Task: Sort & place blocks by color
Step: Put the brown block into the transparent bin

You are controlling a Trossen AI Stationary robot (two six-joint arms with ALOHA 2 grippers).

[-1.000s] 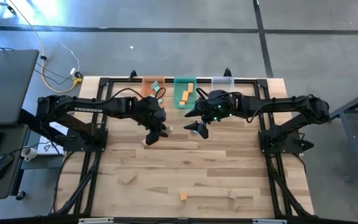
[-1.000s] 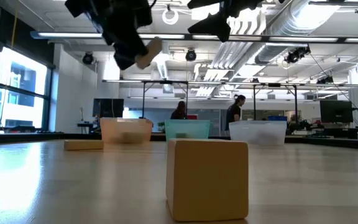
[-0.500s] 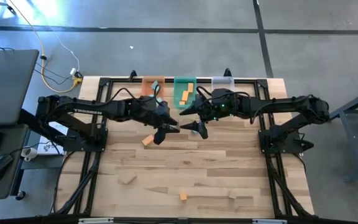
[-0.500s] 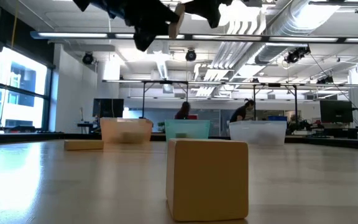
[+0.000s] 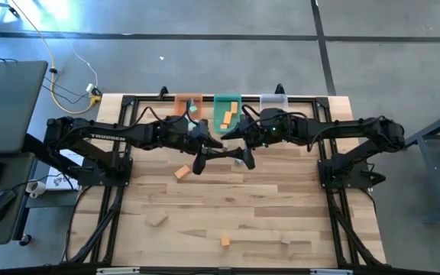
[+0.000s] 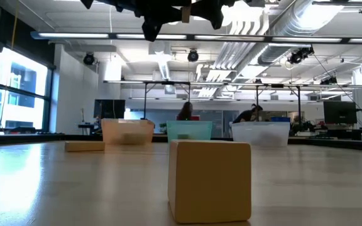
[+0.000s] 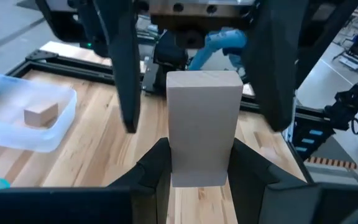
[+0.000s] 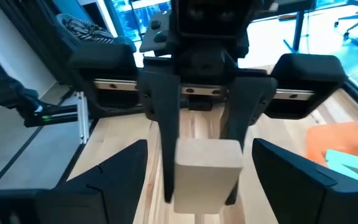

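Observation:
A tan wooden block (image 7: 204, 124) is up in the air over the middle of the table, with my left gripper (image 5: 207, 156) shut on it. My right gripper (image 5: 239, 156) faces it from the table's right, open. Its two fingers (image 7: 123, 68) stand on either side of the block's free end with gaps, touching nothing. The low view shows both grippers high up, the block (image 6: 184, 14) between them. At the far edge stand the orange tray (image 5: 188, 101), the green tray (image 5: 227, 111) and the clear tray (image 5: 273, 100). My left gripper pinches the tan block between its two fingers, on two opposite sides of its near end (image 7: 199, 171). The fingers come from the table's left, nearly level and tipped slightly down. The block sticks out past the fingertips toward the right gripper, lifted clear of the table.
Loose blocks lie on the table: an orange one (image 5: 180, 173) below the left gripper, a tan one (image 5: 156, 221), another orange one (image 5: 224, 241) and tan ones (image 5: 296, 244) near the front edge. One tan cube (image 6: 209, 182) stands close to the low camera. The clear tray holds a tan block (image 7: 40, 113).
My left gripper has risen and tipped up from pointing steeply down to nearly level. It has carried the tan block toward the table's right, in between the right gripper's open fingers. The right gripper has tipped up a little and stayed open.

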